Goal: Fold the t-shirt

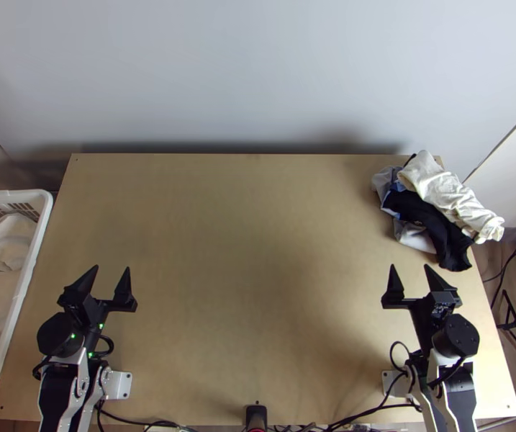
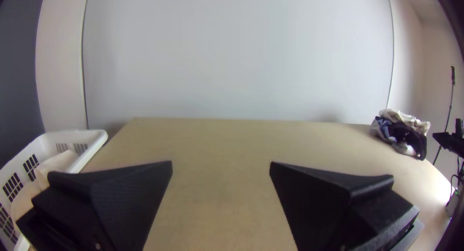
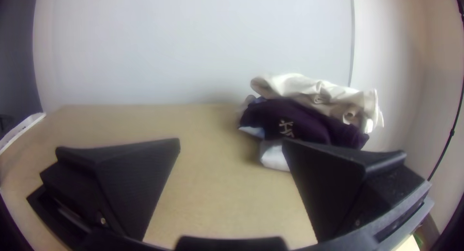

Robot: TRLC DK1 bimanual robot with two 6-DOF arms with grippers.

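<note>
Top view showed left pincer [image 1: 111,268] and right pincer [image 1: 409,266], fingers apart; crumpled garments [image 1: 441,189] lay beyond the latter; folding seemed unstarted.

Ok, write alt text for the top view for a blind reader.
A bunched pile of clothes, cream and black on top, lies at the far right corner of a wooden table. Nearer, a robot's left claw and right claw are open and empty; a white basket sits beside the left edge.

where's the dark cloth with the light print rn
In the top view, the dark cloth lies bunched by the table's far right corner, beyond the right claw and partly under the cream cloth.
</note>
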